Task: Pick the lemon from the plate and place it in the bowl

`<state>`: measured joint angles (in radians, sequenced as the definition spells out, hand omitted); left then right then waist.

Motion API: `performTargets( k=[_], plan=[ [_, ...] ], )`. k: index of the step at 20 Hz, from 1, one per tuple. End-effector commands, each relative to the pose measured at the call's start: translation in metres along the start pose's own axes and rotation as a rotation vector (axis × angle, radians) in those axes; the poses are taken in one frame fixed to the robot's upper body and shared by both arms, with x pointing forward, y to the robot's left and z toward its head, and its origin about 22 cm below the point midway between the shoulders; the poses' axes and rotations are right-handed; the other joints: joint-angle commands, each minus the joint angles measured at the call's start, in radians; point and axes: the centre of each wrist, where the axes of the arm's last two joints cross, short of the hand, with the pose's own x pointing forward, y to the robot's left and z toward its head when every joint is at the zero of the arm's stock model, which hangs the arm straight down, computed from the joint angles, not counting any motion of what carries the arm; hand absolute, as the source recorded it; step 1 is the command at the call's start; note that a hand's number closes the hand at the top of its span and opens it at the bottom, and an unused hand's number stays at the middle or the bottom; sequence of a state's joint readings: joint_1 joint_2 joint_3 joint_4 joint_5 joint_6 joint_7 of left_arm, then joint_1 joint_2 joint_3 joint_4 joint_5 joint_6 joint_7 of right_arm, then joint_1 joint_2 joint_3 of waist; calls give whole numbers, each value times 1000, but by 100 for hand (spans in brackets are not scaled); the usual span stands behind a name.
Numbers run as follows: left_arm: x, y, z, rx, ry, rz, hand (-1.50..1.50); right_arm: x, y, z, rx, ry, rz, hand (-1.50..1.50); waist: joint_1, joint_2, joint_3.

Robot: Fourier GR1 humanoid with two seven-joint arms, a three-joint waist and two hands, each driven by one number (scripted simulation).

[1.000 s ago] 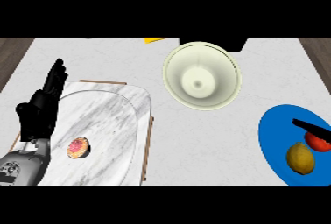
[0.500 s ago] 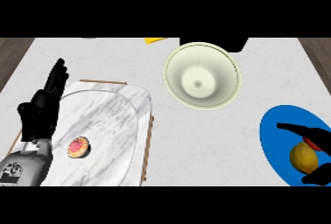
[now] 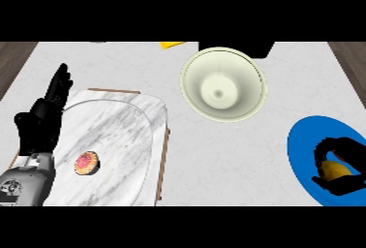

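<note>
A pink-frosted doughnut [image 3: 86, 163] lies on the white marble tray [image 3: 129, 121], toward its near left part. Well beyond the tray's far right corner, a yellow thing [image 3: 172, 44] sits on the counter [image 3: 214, 155].

A pale, faintly veined counter [image 3: 229, 160] fills the view, with dark wood-grain strips [image 3: 10, 53] at both upper corners.

The left hand [image 3: 43, 121] rests open, fingers up, at the left edge, while the right hand [image 3: 346, 185] curls round the lemon [image 3: 334, 168].

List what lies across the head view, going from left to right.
left hand → pink-topped pastry → bowl → lemon, with the right hand curled round it
</note>
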<state>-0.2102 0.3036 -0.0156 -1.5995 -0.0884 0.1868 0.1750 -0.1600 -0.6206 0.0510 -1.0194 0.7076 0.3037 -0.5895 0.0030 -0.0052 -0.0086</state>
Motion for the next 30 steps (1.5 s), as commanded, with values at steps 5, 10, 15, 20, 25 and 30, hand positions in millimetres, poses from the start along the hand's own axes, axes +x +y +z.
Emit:
performTargets(
  k=[5,10,15,20,25,30],
  plan=[
    [3,-5,-1,13,1,-3,0,23,7,7,-51,-81,-31,150,-8,4,8],
    [4,-4,4,-21,2,3,0,164,73,-77,-6,-327,78,150,18,-6,1],
    [3,-11,5,-42,4,8,0,283,125,-102,-9,-432,52,150,35,-8,3],
    [-3,-4,-1,-5,19,6,0,341,133,-65,-165,-444,-131,150,2,-4,7],
    [-3,1,9,-1,15,0,0,385,130,-24,-357,-352,-240,150,3,-11,6],
    [6,-4,4,-12,-12,-2,0,404,115,-28,-529,-226,-214,150,7,-2,7]
  ],
)
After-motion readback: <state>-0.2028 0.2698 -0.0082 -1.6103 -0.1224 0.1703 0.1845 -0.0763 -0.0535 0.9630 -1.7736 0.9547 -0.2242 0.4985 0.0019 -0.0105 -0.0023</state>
